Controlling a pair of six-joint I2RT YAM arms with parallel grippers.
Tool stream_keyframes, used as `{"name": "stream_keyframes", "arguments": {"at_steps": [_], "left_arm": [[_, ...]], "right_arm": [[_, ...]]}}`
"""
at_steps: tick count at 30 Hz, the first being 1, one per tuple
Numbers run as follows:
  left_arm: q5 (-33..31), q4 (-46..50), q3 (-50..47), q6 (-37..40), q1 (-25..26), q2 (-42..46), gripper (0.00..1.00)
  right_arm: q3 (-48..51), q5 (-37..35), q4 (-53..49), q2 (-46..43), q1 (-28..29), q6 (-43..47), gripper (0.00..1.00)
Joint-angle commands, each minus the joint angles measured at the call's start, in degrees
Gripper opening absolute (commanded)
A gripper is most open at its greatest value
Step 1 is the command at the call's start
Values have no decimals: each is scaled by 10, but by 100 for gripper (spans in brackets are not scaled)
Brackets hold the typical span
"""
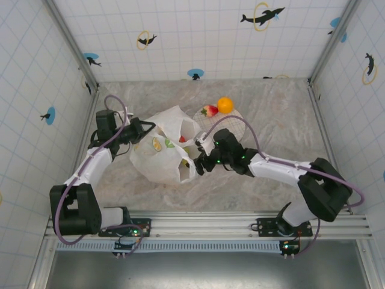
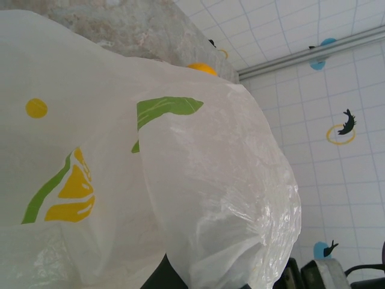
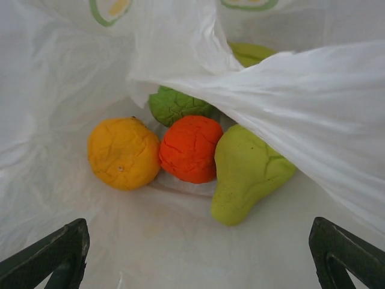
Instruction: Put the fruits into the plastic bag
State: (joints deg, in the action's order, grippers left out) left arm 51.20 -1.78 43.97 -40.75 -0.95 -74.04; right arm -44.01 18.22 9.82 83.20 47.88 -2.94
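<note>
**Bag.** The bag (image 1: 157,162) is white, translucent and crinkled, printed with yellow lemon slices and green leaves. It lies on the marble-patterned table (image 1: 271,114), between the two arms and just left of the checked plate (image 1: 231,123). Its mouth faces right.

**Fruits in the bag.** The right wrist view looks in through the mouth. Four fruits lie in a tight cluster on the bottom film:
- an orange (image 3: 123,153) on the left
- a red-orange fruit (image 3: 189,149) touching it
- a yellow-green pear (image 3: 246,171) against the red-orange fruit's right side, its narrow end toward the camera
- a green fruit (image 3: 174,105) behind them, partly under a fold of film

A second pear (image 3: 252,53) shows further back, mostly covered by that fold.

**Fruits outside the bag.** A strawberry (image 1: 209,111) and a second orange (image 1: 225,105) sit side by side at the plate's far edge.

**Left gripper.** The left gripper (image 1: 149,128) is at the bag's upper left edge. Its jaws are clenched on the film, which drapes across much of the left wrist view.

**Right gripper.** The right gripper (image 1: 196,156) is at the bag's mouth on the right side. Its jaws are released and spread wide, with nothing between them. The dark fingers (image 3: 54,256) stand at the lower corners of the right wrist view. The fruit cluster lies ahead of them, apart from both tips and roughly centred in the gap.
</note>
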Motion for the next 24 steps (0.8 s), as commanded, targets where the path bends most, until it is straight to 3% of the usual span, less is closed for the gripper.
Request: {"name": "stream_keyframes", "arguments": {"at_steps": [1, 8, 12, 24], "left_arm": [[-7, 8, 8, 10, -9, -4, 0], [-17, 8, 6, 7, -31, 4, 0], [-22, 7, 4, 6, -43, 7, 0], [-22, 5, 3, 0, -54, -2, 0]], "right_arm": [[25, 9, 15, -55, -19, 2, 96], [78, 3, 113, -145, -92, -74, 97], [81, -79, 147, -138, -143, -143, 98], [-133, -350, 48, 110, -167, -59, 99]]}}
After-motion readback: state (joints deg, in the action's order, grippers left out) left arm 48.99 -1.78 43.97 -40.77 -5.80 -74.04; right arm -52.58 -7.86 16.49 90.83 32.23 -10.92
